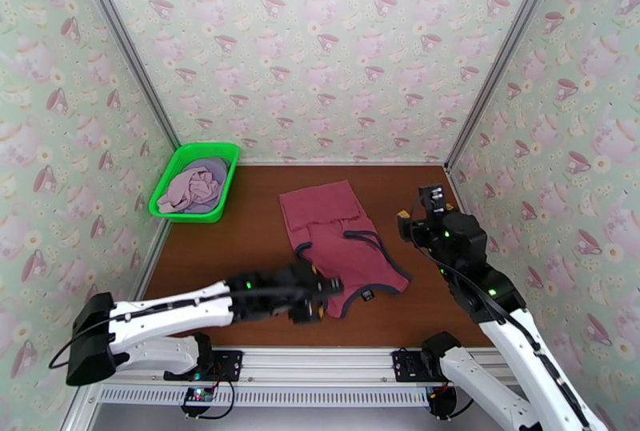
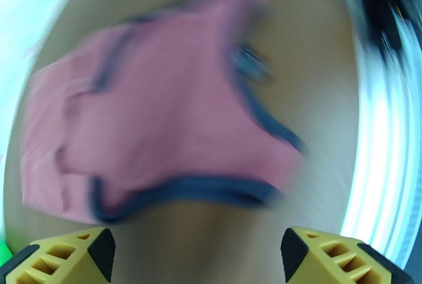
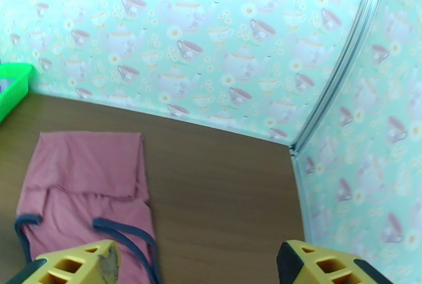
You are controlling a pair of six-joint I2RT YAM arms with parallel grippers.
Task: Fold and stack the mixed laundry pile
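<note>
Top external view: a dusty-red tank top (image 1: 344, 245) of soft knit with dark trim is laid flat at the middle of the brown wood-grain table (image 1: 240, 257), its far part doubled into a squarish panel and its thin straps curled on top. Crumpled pale pink and lilac garments (image 1: 192, 187) are heaped in a green plastic mesh basket (image 1: 194, 182) at the far left corner. The left gripper (image 1: 324, 297) is placed at the top's near edge; the right gripper (image 1: 430, 199) is raised just right of it. Left wrist view: motion-blurred red fabric (image 2: 158, 121) with a dark curved hem is seen beyond the left gripper (image 2: 198, 258), whose ribbed yellow fingers are spread wide and empty. Right wrist view: the folded panel and straps (image 3: 84, 185) lie left of the right gripper (image 3: 198, 266), likewise wide apart and empty; a basket corner (image 3: 10, 90) is recorded at the left edge.
</note>
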